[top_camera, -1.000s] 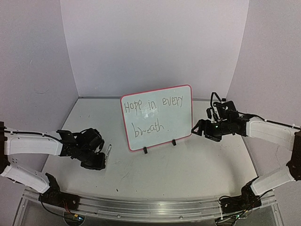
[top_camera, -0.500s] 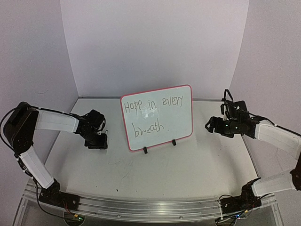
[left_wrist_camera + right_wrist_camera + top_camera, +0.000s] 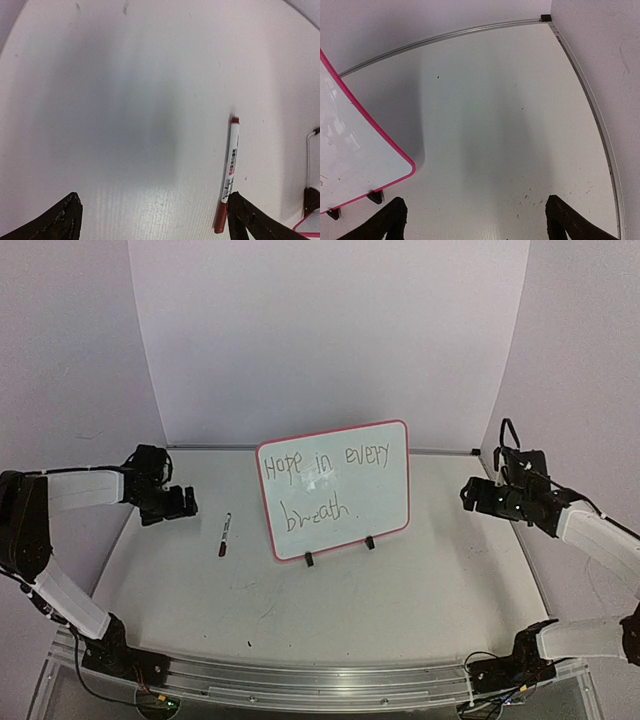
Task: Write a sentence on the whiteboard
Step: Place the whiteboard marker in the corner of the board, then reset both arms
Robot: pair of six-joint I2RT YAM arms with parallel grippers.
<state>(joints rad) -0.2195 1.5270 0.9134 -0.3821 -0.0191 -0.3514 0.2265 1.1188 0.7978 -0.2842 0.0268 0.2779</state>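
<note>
The whiteboard [image 3: 335,490], red-rimmed and propped on two black feet, stands mid-table facing the arms; a corner of the whiteboard [image 3: 350,160] shows in the right wrist view. The sentence [image 3: 325,480] reads "Hope in every" over "breath". A marker [image 3: 224,534] with a white barrel and red cap lies flat on the table left of the board; in the left wrist view the marker [image 3: 229,172] lies beside the right finger. My left gripper [image 3: 172,506] is open and empty, left of the marker. My right gripper [image 3: 470,494] is open and empty, right of the board.
Curved white walls close the table at the back and sides. A metal rail [image 3: 330,680] runs along the near edge by the arm bases. Small dark scuffs [image 3: 262,612] mark the tabletop in front of the board.
My left gripper opened and let go of the marker, which now lies on the table, and the arm drew back to the left. The right arm pulled away from the board to the right.
</note>
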